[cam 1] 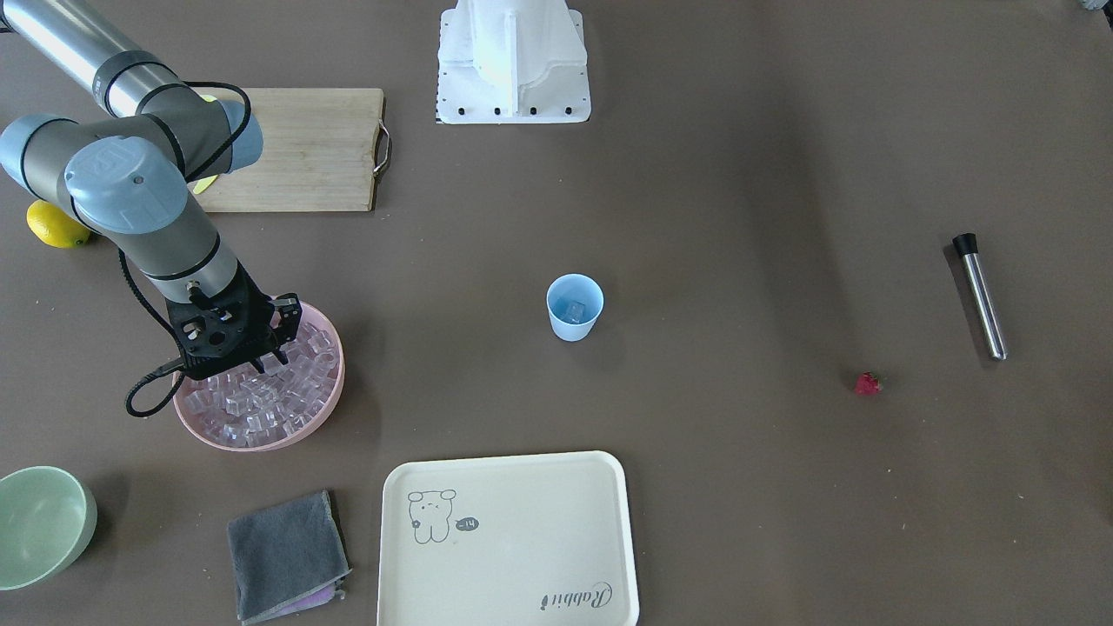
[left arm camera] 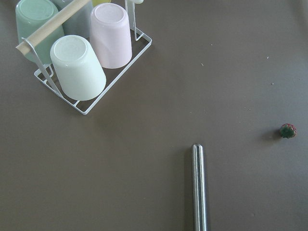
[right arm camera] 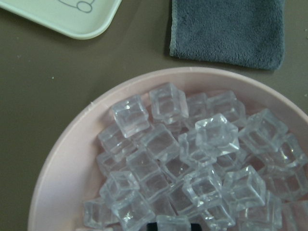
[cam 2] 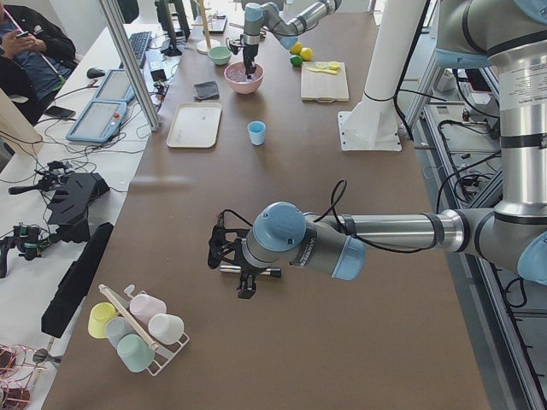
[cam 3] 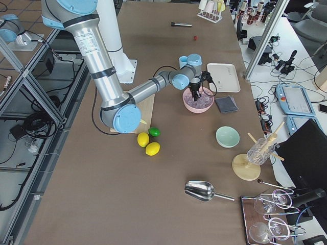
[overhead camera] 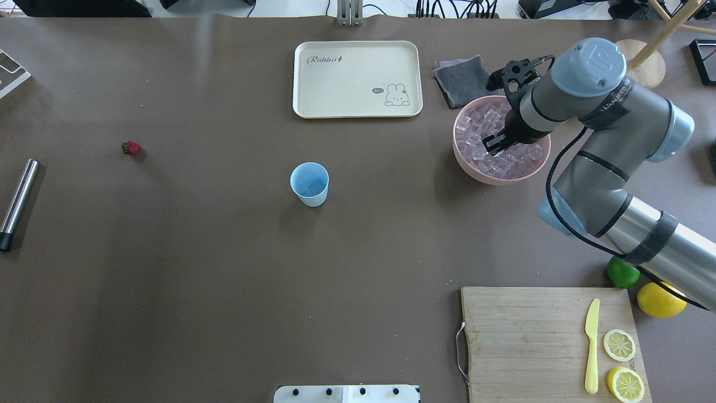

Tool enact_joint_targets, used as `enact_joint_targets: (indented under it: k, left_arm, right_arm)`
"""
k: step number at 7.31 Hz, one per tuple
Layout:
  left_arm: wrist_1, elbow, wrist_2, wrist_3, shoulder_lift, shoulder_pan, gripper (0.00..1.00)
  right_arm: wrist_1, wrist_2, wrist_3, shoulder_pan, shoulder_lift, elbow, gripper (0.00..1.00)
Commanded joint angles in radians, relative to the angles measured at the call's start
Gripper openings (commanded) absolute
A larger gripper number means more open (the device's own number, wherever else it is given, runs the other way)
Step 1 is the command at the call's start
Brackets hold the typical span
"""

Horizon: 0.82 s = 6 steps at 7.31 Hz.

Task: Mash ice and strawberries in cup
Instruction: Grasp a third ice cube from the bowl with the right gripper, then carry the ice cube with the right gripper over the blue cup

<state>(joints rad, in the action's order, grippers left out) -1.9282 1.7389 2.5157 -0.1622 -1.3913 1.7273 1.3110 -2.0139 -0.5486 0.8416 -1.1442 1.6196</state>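
- Brown-covered table (cam 1: 748, 487), wide and sparsely laid: light-blue cup (cam 1: 571, 327) upright at centre, well apart from the pink bowl (cam 1: 261, 443) and from the strawberry (cam 1: 867, 383) lying toward the left arm's side.
- Down among the ice (right arm camera: 211, 134) in that bowl with the right gripper (overhead camera: 495, 144). Fingers nearly closed, with only a dark sliver at the wrist view's lower edge.
- Seemingly one cube in the cup so far; more probably wanted.
- Could pinch a slick cube off-centre and squirt it over the rim, or lift two and shed one on the way to the cup.
- Could shove the bowl by pressing into the packed heap.
- Small cup mouth: easy to clip the rim and tip it, or to drop a cube wide.
- Over the metal rod (left arm camera: 198, 187), near the cup rack (left arm camera: 86, 103), left gripper (cam 2: 232, 260) hovering. Open or closed not discernible from the side view alone.
- Round rod apt to roll if grasped off-centre; tiny berry easy to crush or knock away.
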Motion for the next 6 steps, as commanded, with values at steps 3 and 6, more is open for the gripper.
enact_joint_targets:
  k: [3,6]
  left_arm:
    - [0.002,-0.004,0.0,0.0,0.0,-0.002,0.99]
    - [0.006,-0.005,-0.002,0.0,-0.006,-0.002,0.99]
  right_arm:
    - [0.024,0.029,-0.219,-0.045,0.212,-0.035,0.07]
    - [0.071,0.237,-0.483,-0.241,0.479,-0.163,0.06]
